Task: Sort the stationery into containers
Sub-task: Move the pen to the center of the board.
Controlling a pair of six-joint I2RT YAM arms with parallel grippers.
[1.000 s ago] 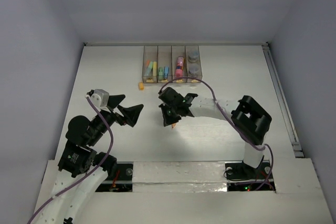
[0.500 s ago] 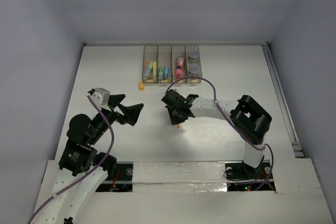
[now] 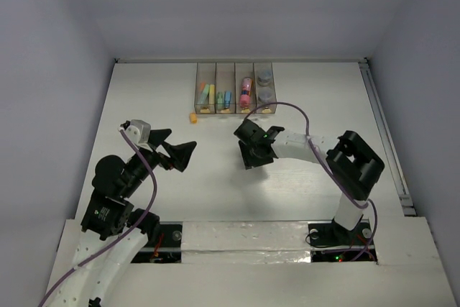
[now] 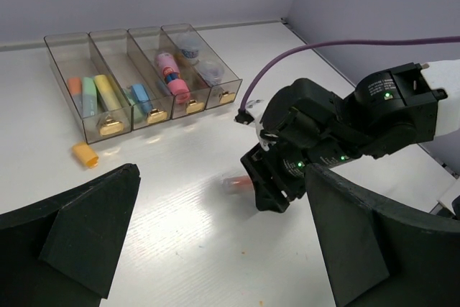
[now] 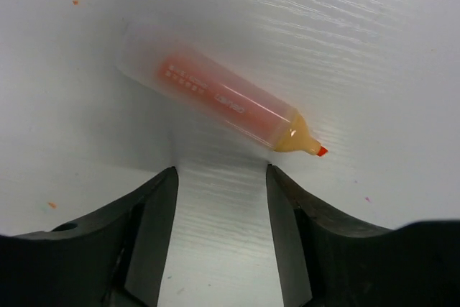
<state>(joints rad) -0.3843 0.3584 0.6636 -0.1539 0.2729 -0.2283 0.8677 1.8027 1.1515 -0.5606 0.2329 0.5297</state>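
— Which step is in hand?

— The pick of an orange marker [image 5: 223, 102] is being set up. It is seen lying flat on the table [image 3: 323, 95], uncapped with its tip bared, well short of the containers [image 3: 235, 68]. The right gripper [image 5: 221, 177] is held low over it with the jaws spread. The marker lies just beyond the fingertips, not between them — nothing is gripped.

— And the left gripper [image 3: 176, 147]?

— It is held open and empty, off to the side and well apart from the marker.

— What is called for next?

— The fingers are to be brought forward until the barrel is straddled across its width, then closed. An orange cap [image 3: 192, 117] is left just beside the leftmost bin — whether it is to be fitted first cannot be told.
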